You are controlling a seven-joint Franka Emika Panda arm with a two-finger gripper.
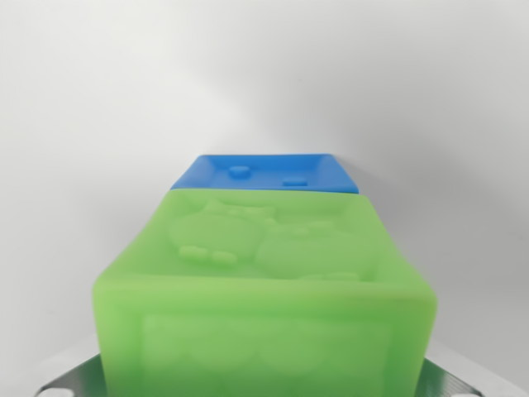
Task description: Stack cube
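Wrist view only. Green cube (264, 289) fills the lower centre of the frame, very close to the camera and slightly out of focus; it's translucent green with raised relief shapes on the top face (rounded blobs, can't make out what they depict) and a recessed panel on the near side face. Blue cube (266, 173) sits just beyond it, higher in the frame, only its top face and a thin front strip visible; the top has a recessed rim and a couple of small raised bumps. The green cube's far edge overlaps the blue one in view, so I can't tell if they touch or if green is above blue rather than beside it. Tool (273, 385): only bits of grey metal show at the bottom corners, one on the wrist view's left and one on the right, either side of the green cube's base. The contact is hidden by the cube itself, so I can't tell if the tool is clamped on it or loose. Worktop (99, 99) is plain white, merging into a pale background.
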